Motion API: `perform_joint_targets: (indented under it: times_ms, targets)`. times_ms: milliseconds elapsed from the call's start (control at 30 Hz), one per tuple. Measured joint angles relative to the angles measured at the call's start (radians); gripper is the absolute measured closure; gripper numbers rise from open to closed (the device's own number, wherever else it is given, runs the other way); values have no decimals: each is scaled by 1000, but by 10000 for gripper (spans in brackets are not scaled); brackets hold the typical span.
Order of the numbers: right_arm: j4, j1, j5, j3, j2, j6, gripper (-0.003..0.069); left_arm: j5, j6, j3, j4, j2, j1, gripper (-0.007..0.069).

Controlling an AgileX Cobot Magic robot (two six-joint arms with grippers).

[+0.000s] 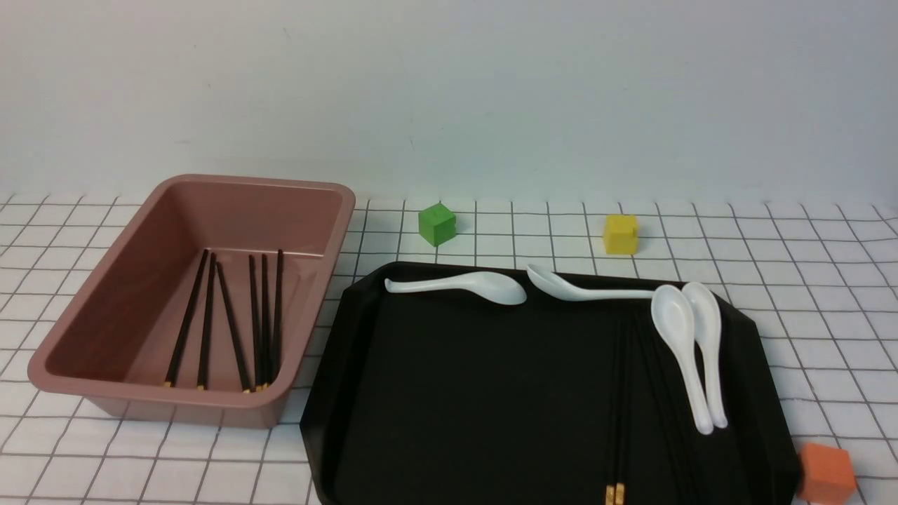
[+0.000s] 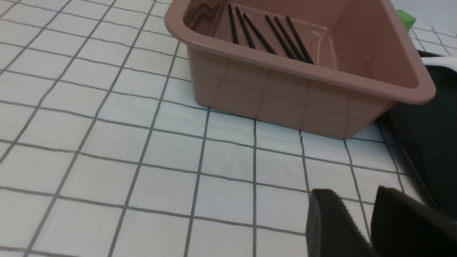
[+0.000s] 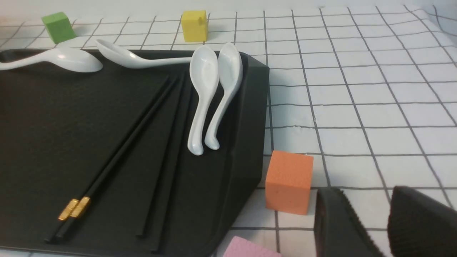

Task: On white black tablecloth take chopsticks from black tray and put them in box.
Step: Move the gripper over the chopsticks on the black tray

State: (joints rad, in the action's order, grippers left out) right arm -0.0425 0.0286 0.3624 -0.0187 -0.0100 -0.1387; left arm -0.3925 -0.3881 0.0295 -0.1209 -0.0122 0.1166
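On the white tablecloth (image 1: 807, 280) with its black grid, the black tray (image 1: 456, 393) lies centre-right. Black chopsticks (image 1: 617, 421) with gold ends rest on its right half, seen closer as chopsticks (image 3: 121, 150) on the tray (image 3: 53, 125). The pink-brown box (image 1: 252, 181) stands left of the tray and holds several chopsticks (image 1: 231, 322). Neither gripper shows in the front view. My left gripper (image 2: 351, 194) hovers open over bare cloth near the box (image 2: 285, 96). My right gripper (image 3: 360, 192) is open over cloth beside the tray's right edge, with nothing between its fingers.
Several white spoons (image 1: 687, 344) lie along the tray's far and right sides. A green cube (image 1: 437, 224) and a yellow cube (image 1: 621, 233) stand behind the tray. An orange cube (image 3: 289, 180) sits by my right gripper, and a pink block (image 3: 250, 250) is nearer the camera.
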Motion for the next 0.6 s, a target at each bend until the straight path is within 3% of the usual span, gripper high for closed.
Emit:
perform_joint_targets:
  times_ms: [167,367,600]
  targets:
    - [18,0,-7,0,0,-33,419,0,0,0,0,0,0,413]
    - [364,0,-62,-5,0,-311,419,0,0,0,0,0,0,406]
    - [520,0,-80,-4,0,-381,419,0,0,0,0,0,0,406]
